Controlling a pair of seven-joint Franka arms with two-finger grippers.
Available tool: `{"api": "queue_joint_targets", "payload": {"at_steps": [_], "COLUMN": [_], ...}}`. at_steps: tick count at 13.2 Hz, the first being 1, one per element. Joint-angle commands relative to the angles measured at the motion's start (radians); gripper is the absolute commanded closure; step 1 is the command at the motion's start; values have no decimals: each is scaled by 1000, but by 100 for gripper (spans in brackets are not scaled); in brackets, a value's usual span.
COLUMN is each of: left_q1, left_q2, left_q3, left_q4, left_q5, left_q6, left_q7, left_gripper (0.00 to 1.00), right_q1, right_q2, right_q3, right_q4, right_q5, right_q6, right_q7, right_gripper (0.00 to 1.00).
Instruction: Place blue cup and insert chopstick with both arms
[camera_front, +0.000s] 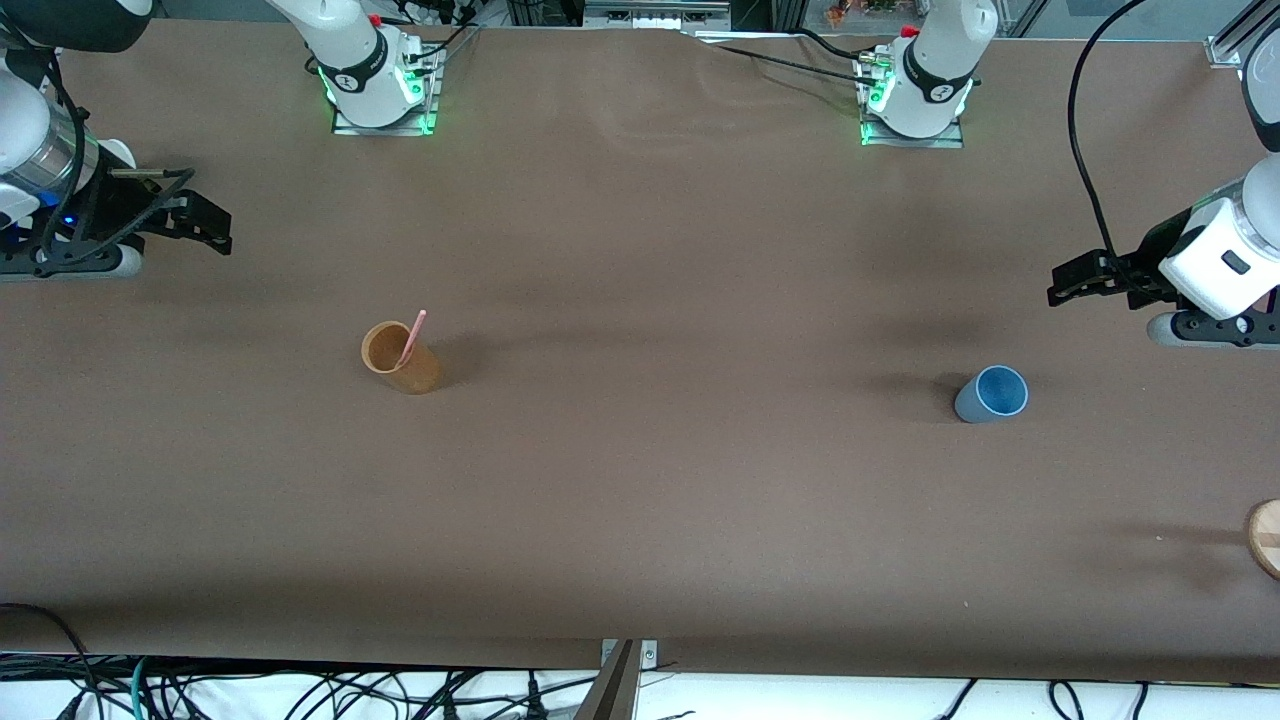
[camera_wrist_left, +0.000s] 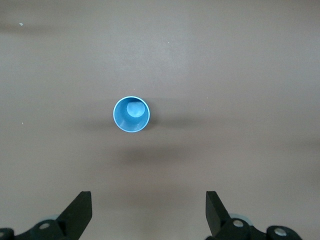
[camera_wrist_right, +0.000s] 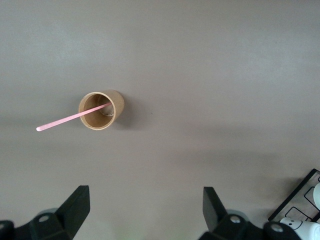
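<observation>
Two cups well apart, both grippers spread wide and holding nothing.

Front view: blue cup (camera_front: 992, 394) upright toward the left arm's end; chopstick (camera_front: 412, 340) stands in the brown cup (camera_front: 399, 358). Left wrist view: left gripper (camera_wrist_left: 148, 210) wide. Right wrist view: right gripper (camera_wrist_right: 145, 209) wide.

White arms (camera_front: 350, 50), black fingers (camera_wrist_left: 77, 212), green-lit bases (camera_front: 380, 118)
</observation>
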Motion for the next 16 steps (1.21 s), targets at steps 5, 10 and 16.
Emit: {"api": "queue_joint_targets", "payload": {"at_steps": [5, 10, 16], "left_q1": [2, 2, 6], "left_q2": [15, 21, 21], "left_q3": [1, 1, 1], "left_q4": [29, 30, 45], "left_q5": [-2, -4, -10], "left_q6": [-5, -5, -7], "left_q7": [21, 21, 19], "left_gripper": [0, 0, 0], "right_q1": [2, 2, 2], "right_q2": [-17, -17, -17], "right_q3": [-1, -1, -1], "right_q4": [-17, -17, -17], "right_q5": [-6, -6, -6], "right_q6": [-1, -1, -2], "right_q7": [-1, 1, 4], "right_gripper": [0, 0, 0]}}
